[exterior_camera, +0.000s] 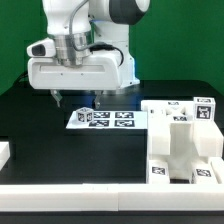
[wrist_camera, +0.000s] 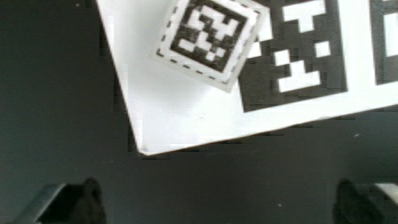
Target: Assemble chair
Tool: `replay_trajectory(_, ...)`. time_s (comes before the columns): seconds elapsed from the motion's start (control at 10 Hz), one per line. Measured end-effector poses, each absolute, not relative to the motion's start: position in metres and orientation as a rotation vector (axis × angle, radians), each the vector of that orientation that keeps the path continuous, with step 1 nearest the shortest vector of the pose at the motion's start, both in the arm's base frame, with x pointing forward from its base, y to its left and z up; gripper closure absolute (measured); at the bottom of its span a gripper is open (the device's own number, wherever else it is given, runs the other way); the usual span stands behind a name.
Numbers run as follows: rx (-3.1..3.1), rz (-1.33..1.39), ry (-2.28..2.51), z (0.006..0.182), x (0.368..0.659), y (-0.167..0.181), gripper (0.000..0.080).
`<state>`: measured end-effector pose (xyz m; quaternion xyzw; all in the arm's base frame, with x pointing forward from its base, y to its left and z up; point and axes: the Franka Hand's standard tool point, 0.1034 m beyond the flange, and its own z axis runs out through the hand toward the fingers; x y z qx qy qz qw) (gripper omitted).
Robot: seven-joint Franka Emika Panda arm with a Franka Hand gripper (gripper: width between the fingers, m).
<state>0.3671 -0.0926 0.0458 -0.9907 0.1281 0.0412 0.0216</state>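
The chair parts (exterior_camera: 181,143) are chunky white pieces with black-and-white tags, grouped at the exterior view's right. My gripper (exterior_camera: 77,98) hangs open and empty just above the black table, beside the marker board (exterior_camera: 101,119). In the wrist view the gripper (wrist_camera: 222,204) shows two dark fingertips (wrist_camera: 71,202) spread wide with bare table between them. The marker board's corner (wrist_camera: 196,125) lies ahead of them. A tilted tag (wrist_camera: 214,36) sits over that corner; it is a separate piece.
A white rim (exterior_camera: 100,196) runs along the front of the black table. A white block (exterior_camera: 4,153) stands at the exterior view's left edge. A green wall is behind the arm.
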Motion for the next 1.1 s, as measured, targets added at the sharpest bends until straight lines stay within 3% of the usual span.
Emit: replay_trajectory(1.1, -3.039, 0.147, 0.504, 0.0452, 0.3652, -0.0946, 0.0151)
